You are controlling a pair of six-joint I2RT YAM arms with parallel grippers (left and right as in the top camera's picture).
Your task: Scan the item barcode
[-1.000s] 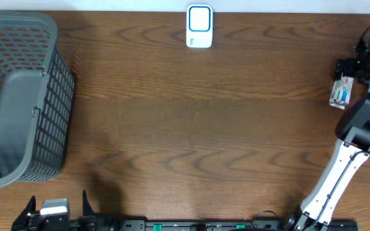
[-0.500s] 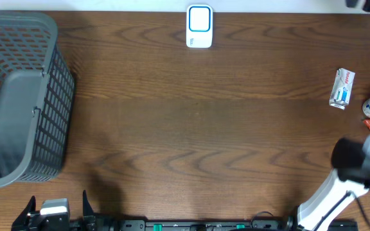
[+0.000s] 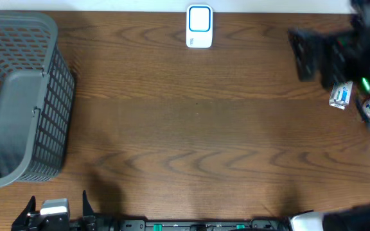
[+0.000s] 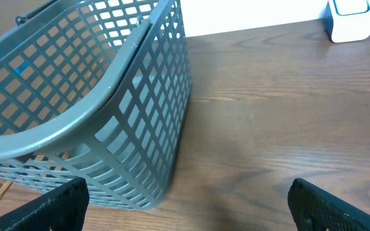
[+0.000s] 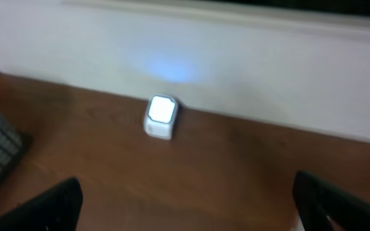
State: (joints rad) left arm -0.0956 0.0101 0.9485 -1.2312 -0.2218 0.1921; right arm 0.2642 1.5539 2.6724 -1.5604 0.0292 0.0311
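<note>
The thing to scan looks like the small white and blue packet (image 3: 340,95). It lies flat on the brown wooden surface (image 3: 191,128), close to the right edge. Its long side runs from the far side of the surface toward the robot, tipped a little.

The right claw (image 3: 315,58) is blurry, but it hangs up near the far right corner. Its two fingers are spread wide apart with nothing between them. The packet lies close by, off to the right of this claw and a bit nearer to the robot. The claw is not over it yet.

The left claw (image 4: 188,204) is spread wide and holds nothing too. It sits low at the near left corner, by the grey plastic basket (image 3: 56,109), well apart from the packet. So the right arm is much nearer, and I think it should do the picking.

The white box with a blue ring (image 3: 199,25), likely the scanner, stands at the far edge in the middle. From the packet, it is away to the left.
</note>
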